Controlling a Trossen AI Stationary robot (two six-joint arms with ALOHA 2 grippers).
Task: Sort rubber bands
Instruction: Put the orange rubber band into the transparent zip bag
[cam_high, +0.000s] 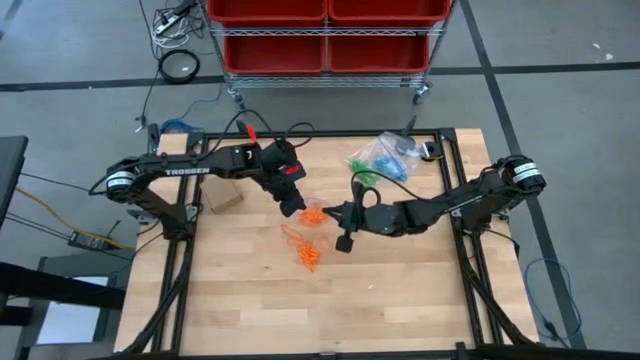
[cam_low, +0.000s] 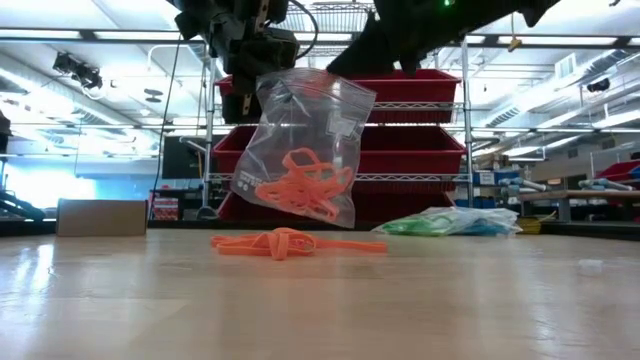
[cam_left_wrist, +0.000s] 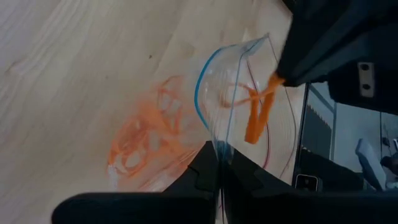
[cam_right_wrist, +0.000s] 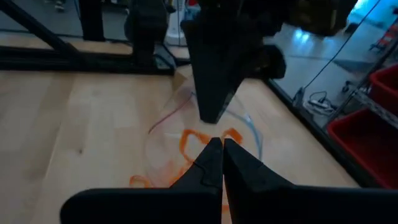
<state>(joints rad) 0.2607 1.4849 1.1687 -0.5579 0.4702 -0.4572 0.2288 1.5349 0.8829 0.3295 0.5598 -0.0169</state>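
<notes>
A clear zip bag with orange rubber bands inside hangs from my left gripper, which is shut on its rim near the table's middle. My right gripper comes from the right to the bag's open mouth, shut and empty. More orange bands lie loose on the wood just nearer than the bag. My left gripper pinches the bag's top rim at one side of the mouth between its two fingers, slanting down from the table's left. The bag hangs below the fingers, mouth gaping, its lower edge just off the table. My right gripper holds nothing at its fingertips, coming nearly level from the table's right. Its tips are over the bag's open mouth.
Clear bags with green and blue bands lie at the far right of the table. A small cardboard box stands at the left by the left arm. A red-bin rack stands beyond the far edge. The near half is bare wood.
</notes>
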